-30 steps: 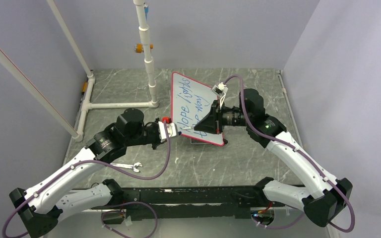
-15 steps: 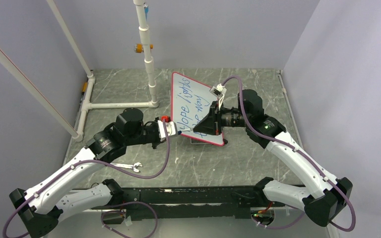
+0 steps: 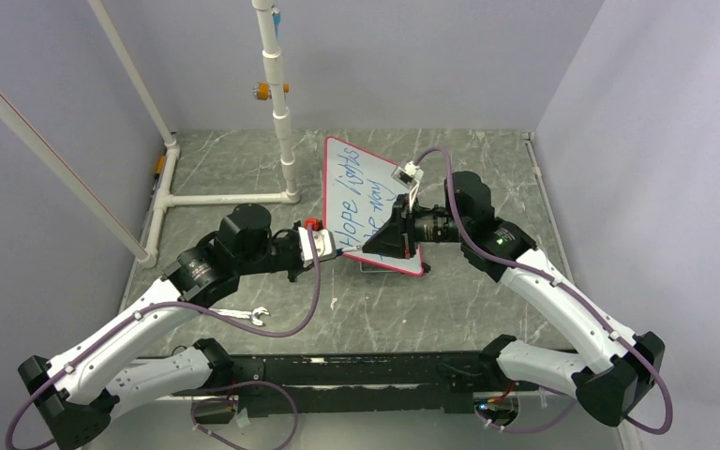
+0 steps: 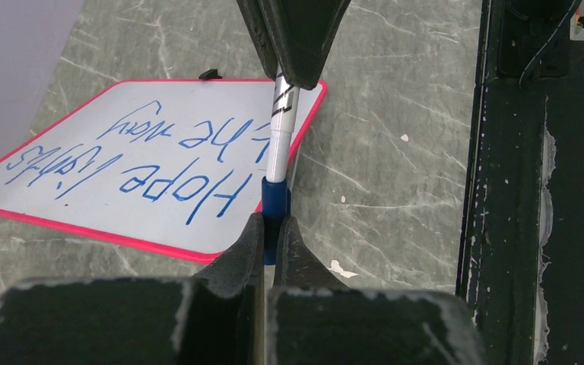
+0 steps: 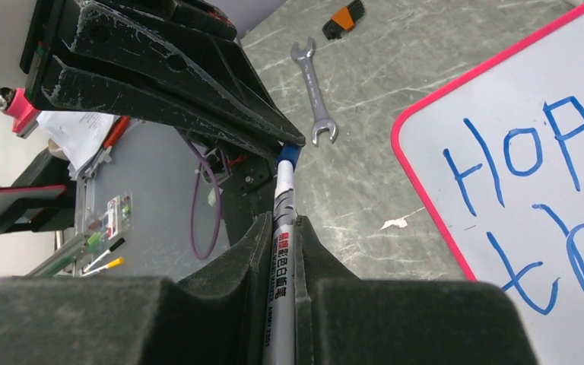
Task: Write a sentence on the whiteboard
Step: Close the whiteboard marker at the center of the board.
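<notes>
Red-edged whiteboard (image 4: 160, 220), blue sentence (image 4: 133, 156), left gripper (image 4: 271, 224) clamped on cap (image 4: 275, 198), right gripper (image 5: 285, 224) clamping marker (image 5: 283, 198)

Fingers (image 5: 245, 262) clamp marker (image 5: 282, 243) (wrench (image 5: 315, 95) beyond).

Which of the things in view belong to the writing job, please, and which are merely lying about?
Job in hand: whiteboard, sentence, marker in the right gripper, blue cap in the left gripper.
Lying about: wrench, white pipe frame.
</notes>
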